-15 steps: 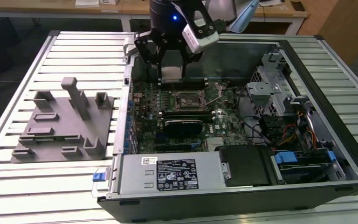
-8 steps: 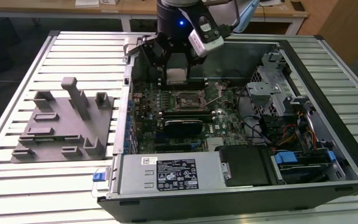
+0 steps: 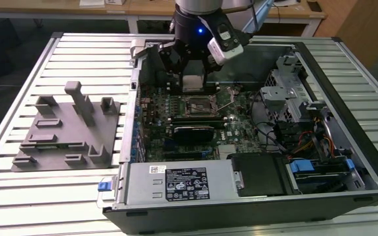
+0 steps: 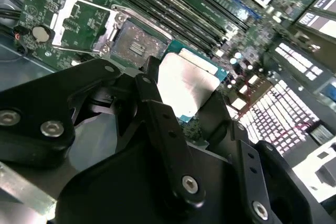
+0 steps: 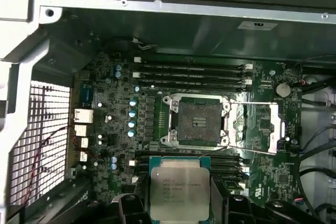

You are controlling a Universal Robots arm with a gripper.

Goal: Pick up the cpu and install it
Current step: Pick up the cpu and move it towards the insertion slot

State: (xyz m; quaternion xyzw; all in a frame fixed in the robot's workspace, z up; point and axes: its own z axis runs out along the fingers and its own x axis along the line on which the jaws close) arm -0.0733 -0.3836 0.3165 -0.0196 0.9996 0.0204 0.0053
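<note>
While near socket (image 5: 198, 121), fingers (image 4: 160, 124) around cpu (image 4: 186, 85).

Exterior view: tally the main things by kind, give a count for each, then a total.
gripper, holding the cpu: 1
cpu: 1
empty cpu socket: 1
open computer case: 1
grey tray with upright posts: 1
Total: 5

Upright arm (image 3: 199, 6), wrist (image 3: 198, 28) pointing downward, black gripper (image 3: 194, 77) clamped on the cpu (image 5: 176, 192).
</note>
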